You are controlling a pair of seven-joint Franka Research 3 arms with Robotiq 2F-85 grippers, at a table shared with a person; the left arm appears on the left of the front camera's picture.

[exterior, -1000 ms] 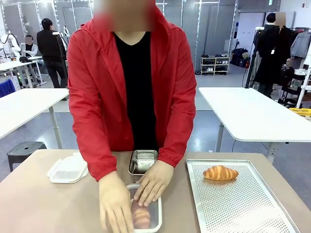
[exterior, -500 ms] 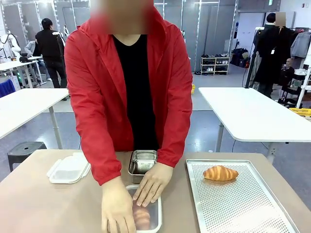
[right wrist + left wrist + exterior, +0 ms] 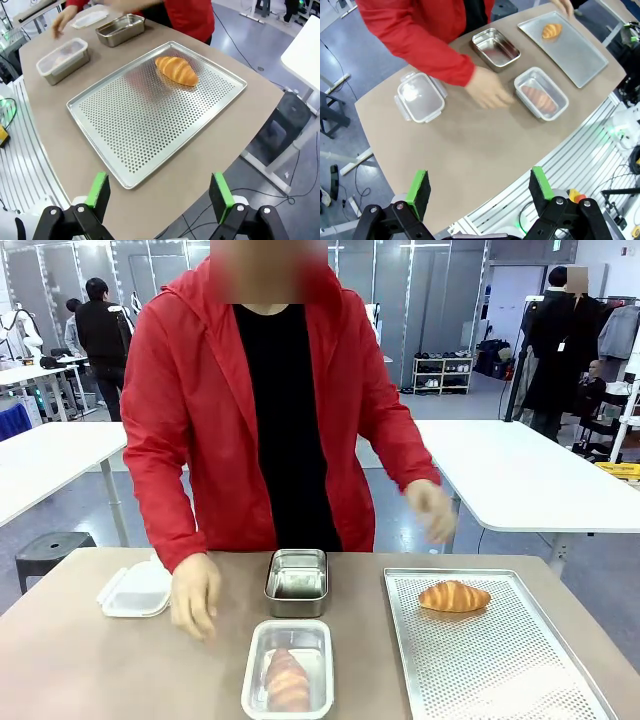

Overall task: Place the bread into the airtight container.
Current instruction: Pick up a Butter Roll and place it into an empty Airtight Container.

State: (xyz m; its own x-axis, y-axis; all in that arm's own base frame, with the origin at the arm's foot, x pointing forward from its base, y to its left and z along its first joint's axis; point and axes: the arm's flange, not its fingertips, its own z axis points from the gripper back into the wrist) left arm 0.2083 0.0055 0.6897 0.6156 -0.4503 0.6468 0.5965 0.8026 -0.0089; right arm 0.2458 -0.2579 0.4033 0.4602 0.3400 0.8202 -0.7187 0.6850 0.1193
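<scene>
- First, our left gripper [image 3: 479, 182] hangs above the near edge of the brown table [image 3: 470, 145], its jaws spread wide with nothing between them.
- Our right gripper [image 3: 159, 190] is likewise wide open and empty, over the table corner, just short of the perforated rectangular metal tray [image 3: 150, 130].
- Ahead of the right jaws, past the tray's middle, a golden-brown croissant [image 3: 176, 70] lies on the perforated sheet.
- Ahead of the left jaws and off to their right sits the clear rectangular plastic airtight container [image 3: 542, 78], with a brown piece of bread [image 3: 537, 98] lying inside it. We cannot tell whether a lid is sealed on it.
- Beside that container, straight ahead of the gap between the left jaws, one blurred hand [image 3: 490, 91] of the person in the red jacket is low over the table, near the container but apart from it.
- Farther from the left jaws stand an open rectangular steel tin [image 3: 496, 46] just beyond the container and, off to the left, a loose clear plastic lid with clip flaps.
- Farthest off, across the table in the front view, the person's other hand [image 3: 432, 510] is raised and blurred.
</scene>
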